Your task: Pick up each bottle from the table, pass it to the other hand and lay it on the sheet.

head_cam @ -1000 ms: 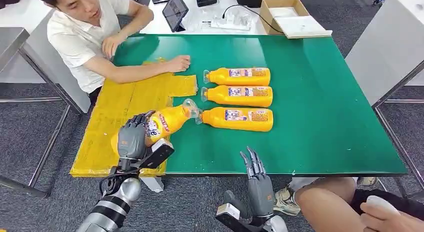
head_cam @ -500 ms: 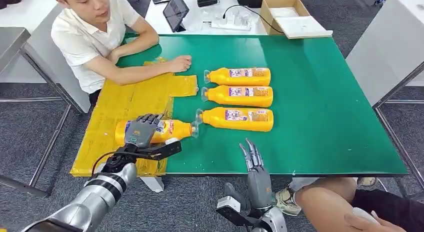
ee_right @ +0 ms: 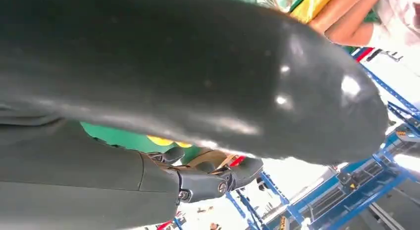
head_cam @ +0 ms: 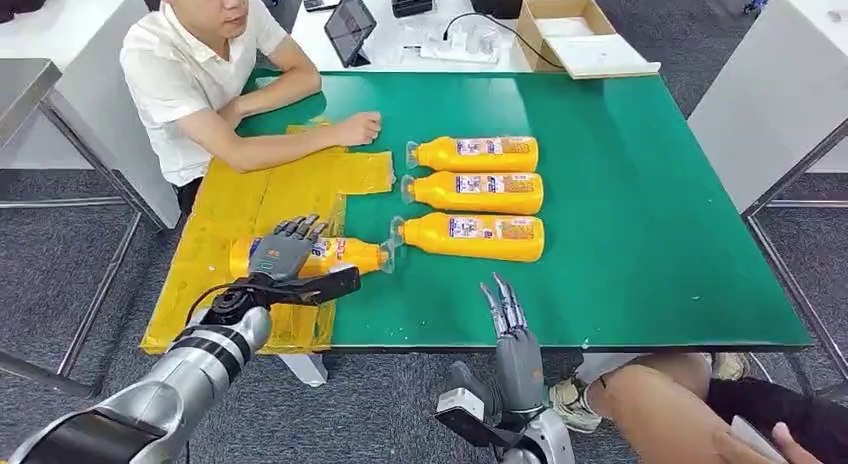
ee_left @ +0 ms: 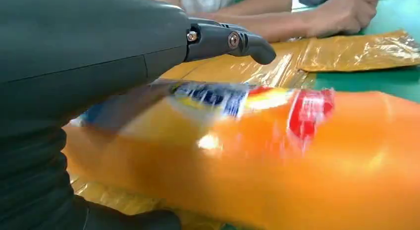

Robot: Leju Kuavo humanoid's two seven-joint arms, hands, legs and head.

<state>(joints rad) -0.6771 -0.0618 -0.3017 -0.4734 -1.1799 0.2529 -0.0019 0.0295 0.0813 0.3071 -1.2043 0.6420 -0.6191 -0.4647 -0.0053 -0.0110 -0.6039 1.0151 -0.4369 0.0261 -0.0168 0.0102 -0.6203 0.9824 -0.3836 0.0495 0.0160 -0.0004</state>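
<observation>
Bottle (head_cam: 325,255) lying flat on yellow sheet (head_cam: 230,209), left hand (head_cam: 283,250) draped over it, fingers loose. Wrist cam: label blurred. Right hand (head_cam: 508,329) empty, fingers straight, near table (head_cam: 650,184) edge.

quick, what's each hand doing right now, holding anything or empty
Left hand: rests on the bottle lying on the yellow sheet; grip cannot be told.
Right hand: open, empty.

Honestly couldn't read anything: the labels on the orange plastic bottles (head_cam: 478,194) were too small and blurry.
</observation>
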